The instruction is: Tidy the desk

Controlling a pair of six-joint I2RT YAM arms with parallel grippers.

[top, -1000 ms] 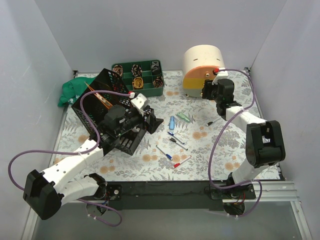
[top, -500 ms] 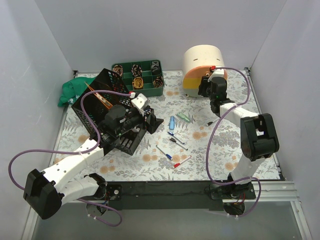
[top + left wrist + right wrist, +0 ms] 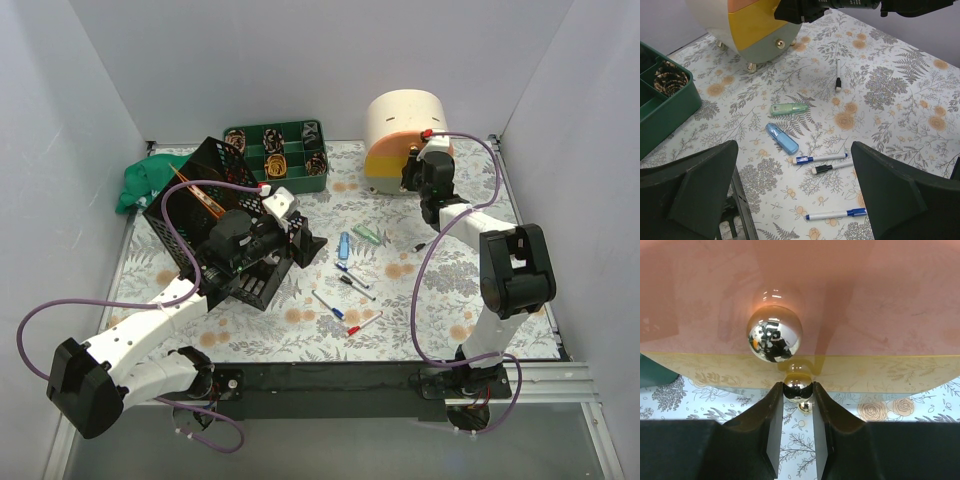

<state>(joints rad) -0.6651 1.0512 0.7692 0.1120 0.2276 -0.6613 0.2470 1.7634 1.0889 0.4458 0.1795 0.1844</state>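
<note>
The table (image 3: 290, 335) under everything looks stiff and heavy, so the hold belongs on the small slippery knob (image 3: 798, 388) that the right end effector (image 3: 798, 391) clamps; the left end effector (image 3: 795, 170) gapes empty.

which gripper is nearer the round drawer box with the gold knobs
Right. The right gripper is at the drawer box, fingers against its middle knob; the left gripper is open across the desk by the black rack.

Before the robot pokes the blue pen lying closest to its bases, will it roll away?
Probably a little: the pen looks round and slim, lying flat on the desk. It also looks light, so a small nudge should move it.
</note>
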